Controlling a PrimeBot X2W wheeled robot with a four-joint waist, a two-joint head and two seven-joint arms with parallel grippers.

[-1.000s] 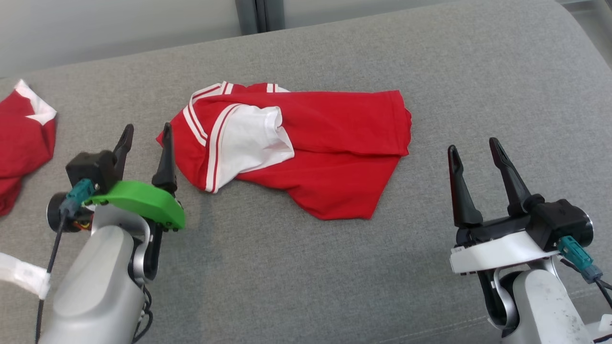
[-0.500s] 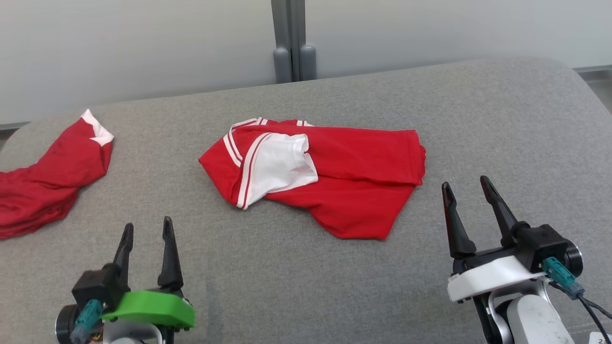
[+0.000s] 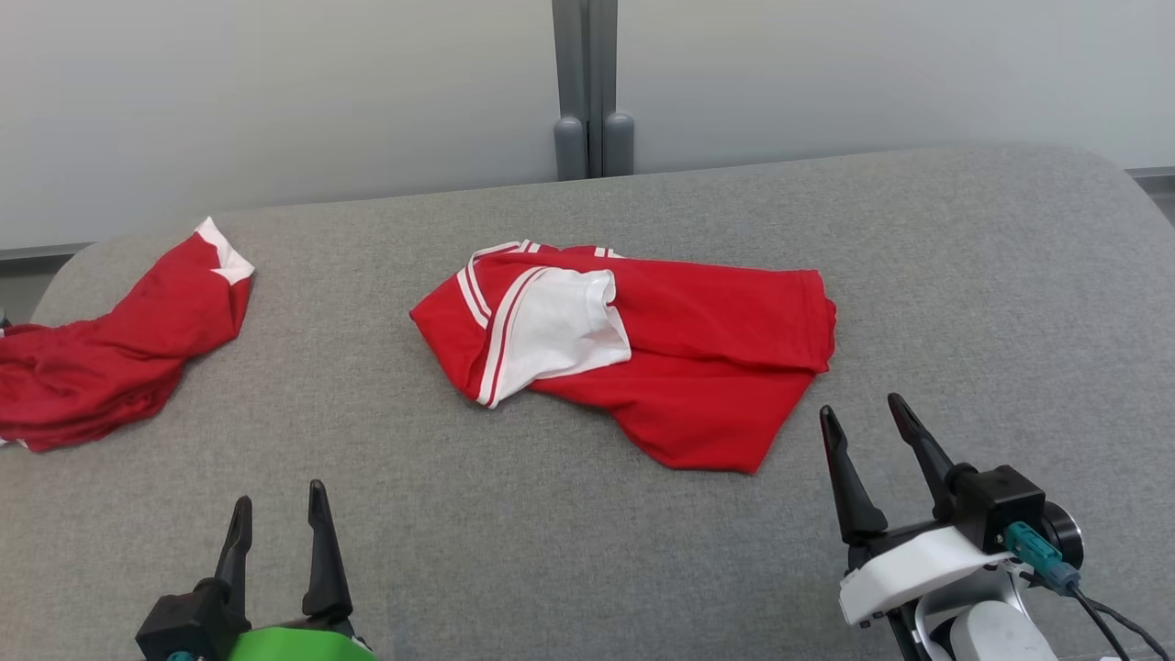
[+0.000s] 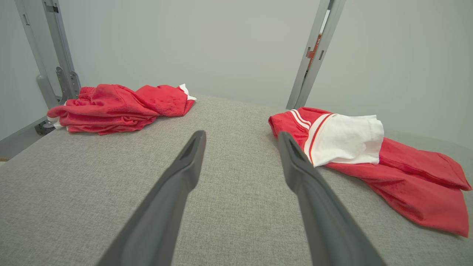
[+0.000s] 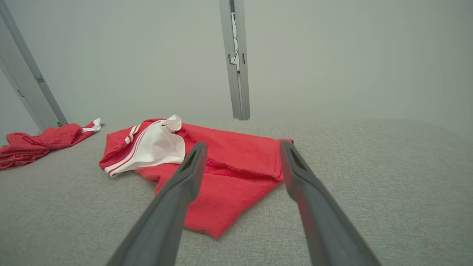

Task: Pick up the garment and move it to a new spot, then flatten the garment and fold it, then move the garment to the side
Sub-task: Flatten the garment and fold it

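My left hand (image 3: 279, 494) sits low at the near left of the grey fabric worktop (image 3: 551, 551), spread wide and holding nothing. My right hand (image 3: 862, 406) is at the near right, also fully spread and empty, pointing up toward the garment (image 3: 698, 349). The garment lies in the middle of the worktop. It is red and loosely folded over itself, not flat, with a white patch (image 3: 569, 330) edged in red and white stripes at its left end. Its nearest corner is close to my right hand but not touching it. From my right wrist it lies just ahead of that hand, and from my left wrist it lies off to the right. Another red garment (image 3: 110, 358) is bunched at the far left edge, well apart from the first. A grey post (image 3: 592, 92) stands behind the worktop against a pale wall (image 3: 275, 92).
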